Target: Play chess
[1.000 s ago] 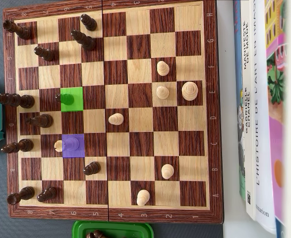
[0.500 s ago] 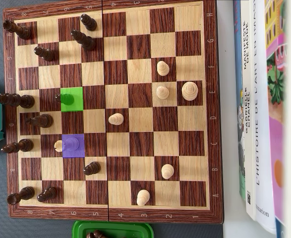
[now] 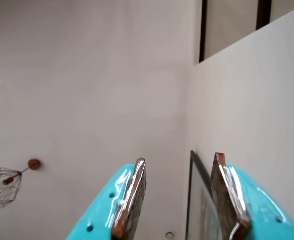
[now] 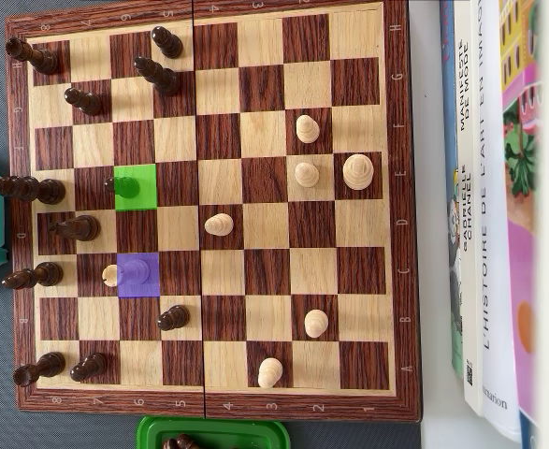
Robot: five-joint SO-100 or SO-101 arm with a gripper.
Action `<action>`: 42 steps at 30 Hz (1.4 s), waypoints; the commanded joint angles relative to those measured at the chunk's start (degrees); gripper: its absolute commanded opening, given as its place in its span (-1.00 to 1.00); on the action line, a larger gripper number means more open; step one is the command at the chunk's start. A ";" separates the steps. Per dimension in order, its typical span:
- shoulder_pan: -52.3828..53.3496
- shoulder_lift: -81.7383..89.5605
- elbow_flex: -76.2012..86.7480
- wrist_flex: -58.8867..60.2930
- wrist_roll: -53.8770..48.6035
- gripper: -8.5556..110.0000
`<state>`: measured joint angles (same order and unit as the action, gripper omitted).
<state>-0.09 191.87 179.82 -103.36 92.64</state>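
We saw the turquoise two-finger gripper (image 3: 179, 197) pointing up at the wall, fingers apart and empty. The small pale wooden rook (image 4: 134, 271) stood on the purple-tinted square of the wooden chessboard (image 4: 209, 402); we judged it light, rigid, smooth and tippy, best pinched at the narrow neck

White walls (image 3: 86, 75) meet at a corner, dark-framed window (image 3: 232, 25) up high, framed picture (image 3: 199, 200) low, wire ornament (image 3: 4, 185) hanging left.
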 commanded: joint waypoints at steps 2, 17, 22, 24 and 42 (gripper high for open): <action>-0.44 -0.35 1.14 0.09 0.00 -0.53; -0.44 -0.35 1.14 0.09 0.09 -0.53; -0.53 -1.05 1.14 0.70 -0.35 -0.53; -0.53 -1.93 0.53 0.70 -0.35 -0.53; 0.35 -22.06 -22.68 20.57 -6.06 -0.53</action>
<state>-0.18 171.30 161.81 -87.63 88.07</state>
